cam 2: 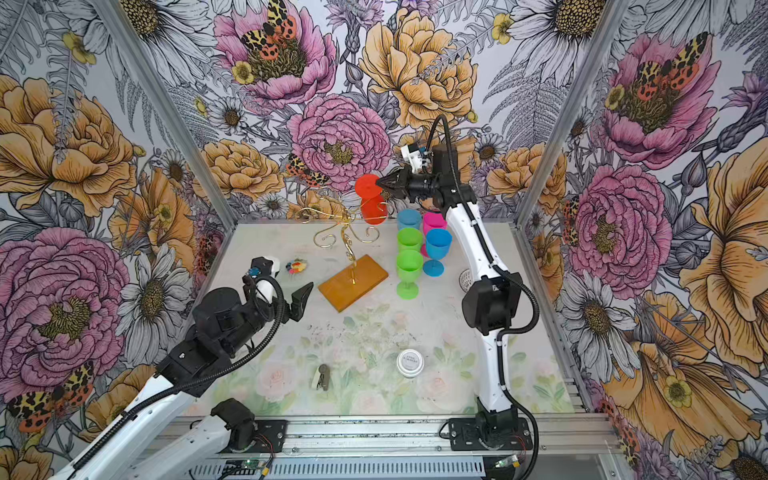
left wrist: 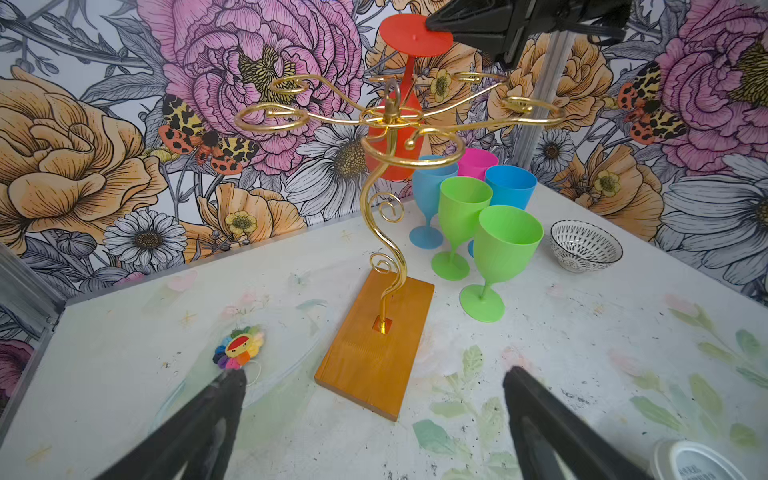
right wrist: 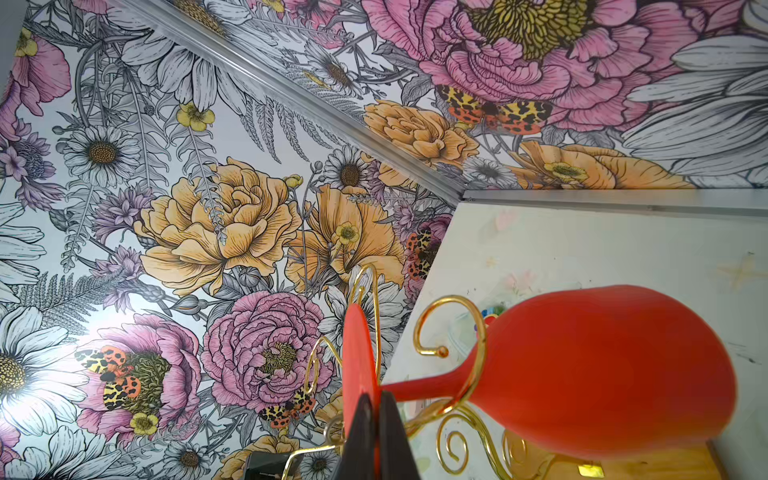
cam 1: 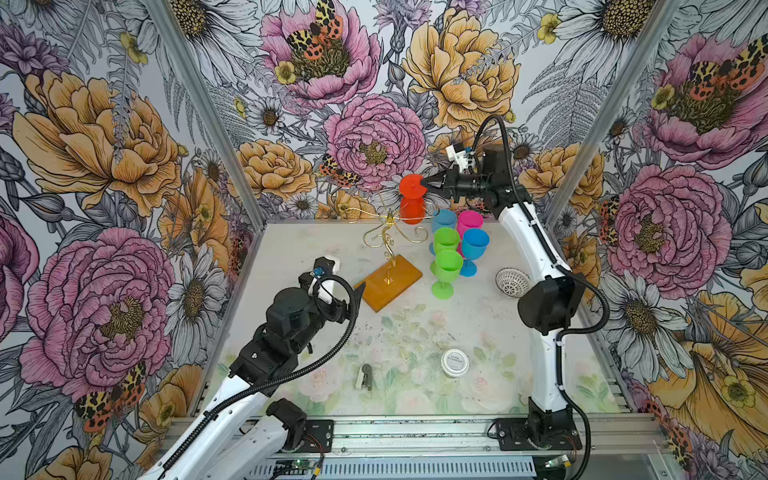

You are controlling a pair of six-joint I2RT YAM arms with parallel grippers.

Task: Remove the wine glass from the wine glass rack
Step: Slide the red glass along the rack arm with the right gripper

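The table (cam 1: 415, 332) is pale with a faded flower print, walled in by bold floral paper. Toward its far middle stands the wine glass rack (cam 1: 386, 286), a gold wire stem with curled arms on an orange-brown wooden base.

My left claw (left wrist: 374, 372) is held well up just beside the near end of that base, spread as wide as it goes and holding nothing.

My right claw (cam 1: 424, 183) is up high at the rack's far right arm, clamped tight on the edge of the round foot of the red wine glass (cam 1: 412, 210). That glass hangs upside down, bowl toward the table. In the right wrist view a gold loop curls around its stem close to the bowl (right wrist: 602, 374), and in the left wrist view its foot sits above the wire arms, so the glass is not yet off the rack.

Right of the rack, 5 upright glasses (cam 1: 446, 241) stand packed together: 2 green, 2 blue, 1 pink.

Further right, a patterned white bowl (cam 1: 512, 282) is partly hidden by my right arm. Near the front lies a round white tin (cam 1: 454, 363). Left of the base sits a rainbow flower toy (left wrist: 239, 353), and near the front edge a small grey clip (cam 1: 365, 377).
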